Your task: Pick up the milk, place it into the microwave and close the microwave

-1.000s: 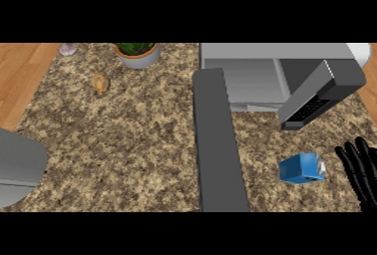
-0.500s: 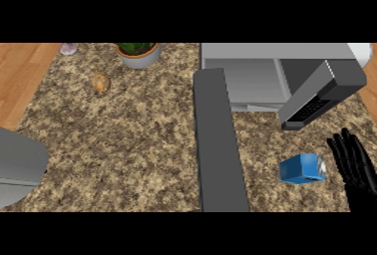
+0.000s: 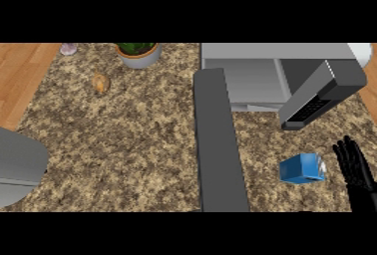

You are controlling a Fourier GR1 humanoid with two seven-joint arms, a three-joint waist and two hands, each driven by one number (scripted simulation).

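The milk (image 3: pixel 302 168) is sat just left of the right hand (image 3: pixel 356 169), fingers kept straight, nothing gripped yet.

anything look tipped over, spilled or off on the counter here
Nothing stands out. The blue milk carton sits intact on the counter beside the right hand, no spill around it, and the microwave door hangs open.

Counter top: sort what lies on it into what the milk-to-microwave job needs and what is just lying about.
For the job:
- blue milk carton
- grey microwave with its open door
- black right hand, open beside the carton

Just lying about:
- green plant in a grey pot
- small tan food item
- small pinkish object
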